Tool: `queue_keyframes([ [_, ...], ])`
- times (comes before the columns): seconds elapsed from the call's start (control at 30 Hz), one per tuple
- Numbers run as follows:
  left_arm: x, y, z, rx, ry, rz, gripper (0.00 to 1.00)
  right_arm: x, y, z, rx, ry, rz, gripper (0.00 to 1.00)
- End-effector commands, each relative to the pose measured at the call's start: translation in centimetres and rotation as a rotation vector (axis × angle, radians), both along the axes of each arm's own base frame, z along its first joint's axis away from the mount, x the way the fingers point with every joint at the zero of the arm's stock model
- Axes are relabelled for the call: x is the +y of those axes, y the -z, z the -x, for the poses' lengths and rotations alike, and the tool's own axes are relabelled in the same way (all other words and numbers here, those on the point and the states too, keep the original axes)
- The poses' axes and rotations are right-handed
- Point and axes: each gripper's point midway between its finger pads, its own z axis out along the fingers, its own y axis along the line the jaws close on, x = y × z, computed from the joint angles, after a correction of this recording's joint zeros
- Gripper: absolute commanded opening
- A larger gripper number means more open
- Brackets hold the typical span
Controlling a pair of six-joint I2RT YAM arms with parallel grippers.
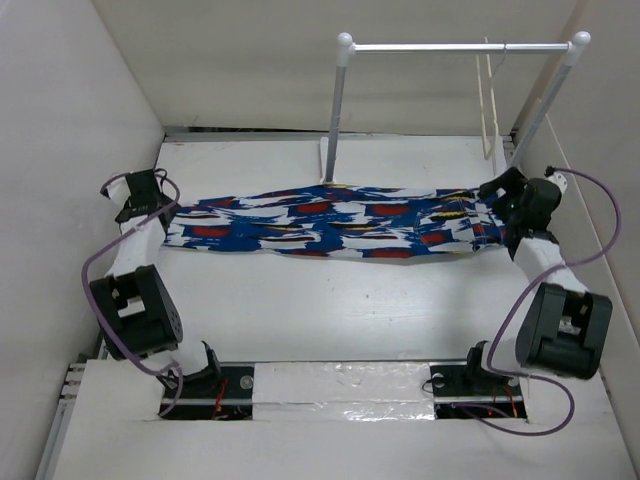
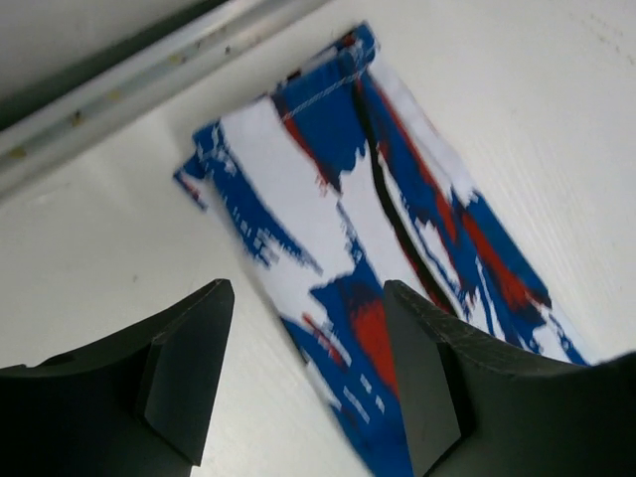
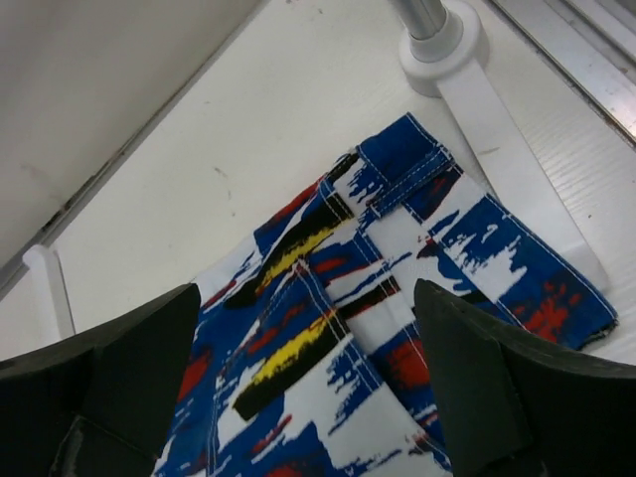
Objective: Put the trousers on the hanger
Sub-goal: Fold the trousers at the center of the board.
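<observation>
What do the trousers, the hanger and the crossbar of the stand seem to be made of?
Trousers: soft woven fabric, matte, with visible stitched seams. Hanger: perhaps plastic or wood, pale cream and thin; too small to tell. Crossbar: likely metal, with a silvery sheen.

Left hand spread wide; right hand likewise.

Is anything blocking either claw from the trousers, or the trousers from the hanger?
Nothing visible. The open left claw and right claw sit over both ends of the trousers; the hanger hangs unobstructed on the rail stand.
</observation>
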Motion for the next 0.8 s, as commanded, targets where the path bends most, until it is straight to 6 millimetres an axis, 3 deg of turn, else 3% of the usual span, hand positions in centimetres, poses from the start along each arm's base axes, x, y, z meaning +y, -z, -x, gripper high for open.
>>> queue_keyframes([
  [0.0, -2.0, -1.5, 1.4, -0.126, 0.021, 0.096, 0.59, 1.1, -1.7, 2.4, -0.115, -0.015, 0.022, 0.92],
  [0.03, -2.3, -1.2, 1.8, -0.125, 0.023, 0.106, 0.63, 1.4, -1.6, 3.0, -0.125, -0.018, 0.020, 0.86],
  [0.07, -2.3, -1.1, 2.3, -0.132, 0.019, 0.112, 0.63, 1.8, -1.0, 3.8, -0.119, -0.027, 0.017, 0.55],
  [0.13, -2.6, 0.4, 3.3, -0.102, 0.006, 0.130, 0.64, 2.1, 0.8, 6.0, -0.092, -0.023, 0.033, 0.09],
  [0.17, -2.7, 1.1, 3.5, -0.090, 0.001, 0.140, 0.64, 1.9, 1.6, 6.8, -0.076, -0.004, 0.043, 0.00],
  [0.2, -3.0, 1.7, 3.6, -0.081, -0.006, 0.160, 0.64, 1.7, 1.9, 7.6, -0.078, 0.006, 0.052, 0.00],
  [0.27, -3.3, 3.2, 3.9, -0.039, -0.014, 0.194, 0.64, 1.6, 4.6, 9.1, -0.037, 0.011, 0.048, 0.03],
  [0.33, -3.6, 4.0, 3.8, -0.027, -0.021, 0.224, 0.64, 1.0, 5.9, 10.0, -0.007, 0.022, 0.041, 0.26],
  [0.37, -3.7, 4.8, 3.8, -0.011, -0.024, 0.233, 0.64, 0.9, 6.9, 10.6, 0.013, 0.029, 0.035, 0.54],
  [0.4, -3.8, 5.4, 3.9, -0.003, -0.029, 0.241, 0.65, 0.7, 7.2, 10.7, 0.016, 0.032, 0.033, 0.65],
  [0.47, -3.8, 6.1, 3.7, 0.007, -0.036, 0.254, 0.65, 0.7, 7.6, 10.6, 0.029, 0.022, 0.021, 0.77],
  [0.63, -4.0, 7.4, 2.8, 0.014, -0.033, 0.285, 0.65, 0.3, 8.9, 9.4, 0.060, 0.037, -0.040, 0.76],
  [0.67, -4.0, 7.9, 2.7, 0.021, -0.039, 0.292, 0.65, 0.7, 10.3, 9.1, 0.092, 0.022, -0.073, 0.74],
  [0.77, -4.3, 8.7, 2.1, 0.019, -0.034, 0.318, 0.63, 0.6, 10.4, 7.3, 0.079, -0.001, -0.101, 0.68],
])
